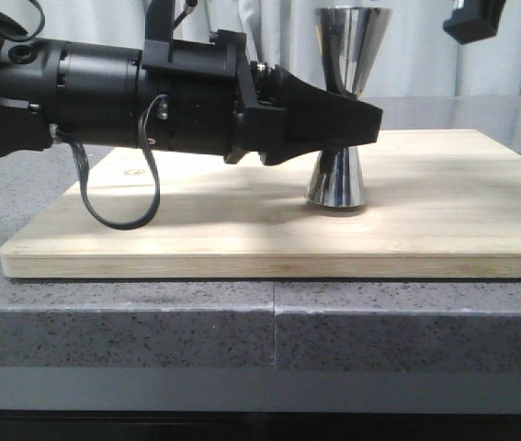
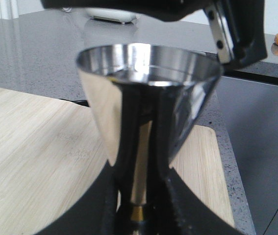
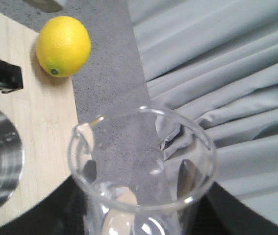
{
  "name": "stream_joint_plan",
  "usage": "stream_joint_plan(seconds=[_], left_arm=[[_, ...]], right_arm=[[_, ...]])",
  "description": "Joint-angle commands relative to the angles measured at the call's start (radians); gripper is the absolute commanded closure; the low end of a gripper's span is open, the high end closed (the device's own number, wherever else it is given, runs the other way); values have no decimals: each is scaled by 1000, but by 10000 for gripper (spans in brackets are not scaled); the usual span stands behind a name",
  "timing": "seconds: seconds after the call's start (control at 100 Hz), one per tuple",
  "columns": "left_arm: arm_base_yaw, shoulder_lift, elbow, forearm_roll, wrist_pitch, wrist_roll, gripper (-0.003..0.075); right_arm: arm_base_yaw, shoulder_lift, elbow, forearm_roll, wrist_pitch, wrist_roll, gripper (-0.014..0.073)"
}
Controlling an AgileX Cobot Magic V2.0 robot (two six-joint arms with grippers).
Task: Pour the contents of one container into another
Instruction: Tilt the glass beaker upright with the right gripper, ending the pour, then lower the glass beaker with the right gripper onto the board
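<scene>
Two grippers engaged; left gripper (image 1: 356, 119) clamps the steel jigger (image 1: 338, 175) at its waist, upright on the wooden board (image 1: 242, 230); right gripper (image 3: 139, 225) grips the glass beaker (image 3: 141, 171), raised right of the jigger; lemon (image 3: 63, 46) beyond.

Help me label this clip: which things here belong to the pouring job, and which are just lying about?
Job:
- glass beaker, in the right end effector
- steel jigger, gripped at its waist by the left end effector

Lying about:
- lemon
- wooden board

Jigger (image 1: 343, 110) waist behind left fingers (image 1: 334, 118)
</scene>
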Motion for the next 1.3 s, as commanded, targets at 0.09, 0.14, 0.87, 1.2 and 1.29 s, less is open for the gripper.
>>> stream_joint_plan(seconds=[0.09,0.14,0.87,1.2,1.29], left_arm=[[1,-60,-27,-49,-80,-8,741],[1,-60,-27,-49,-80,-8,741],[1,-60,-27,-49,-102,-8,741],[1,-62,-27,-49,-107,-8,741],[1,-67,-27,-49,-107,-8,741]], right_arm=[[-1,-34,-37,173,24,8,374],[-7,-29,-35,206,27,8,374],[-210,161,-35,729,-231,44,374],[-210,259,-33,759,-281,54,374],[-210,273,-33,759,-303,81,374]])
